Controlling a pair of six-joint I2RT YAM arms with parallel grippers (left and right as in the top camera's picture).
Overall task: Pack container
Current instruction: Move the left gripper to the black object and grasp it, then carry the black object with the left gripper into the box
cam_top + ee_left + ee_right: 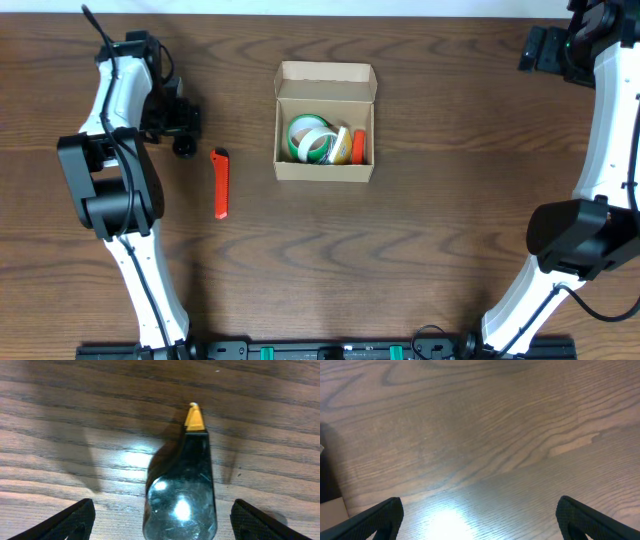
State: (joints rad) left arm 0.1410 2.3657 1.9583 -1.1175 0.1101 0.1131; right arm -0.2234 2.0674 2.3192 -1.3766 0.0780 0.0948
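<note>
The container is an open tan cardboard box at the table's middle, its lid flap folded back. Inside lie a green-and-white tape roll, a yellow item and an orange item. An orange cutter lies on the table left of the box. My left gripper is open, left of the cutter. In the left wrist view a glossy black tool with a yellow tip lies between the open jaws, untouched. My right gripper is open and empty at the far right back, over bare wood.
The dark wooden table holds nothing else in view. A pale tan corner shows at the left edge of the right wrist view. The arm bases stand at the front left and front right.
</note>
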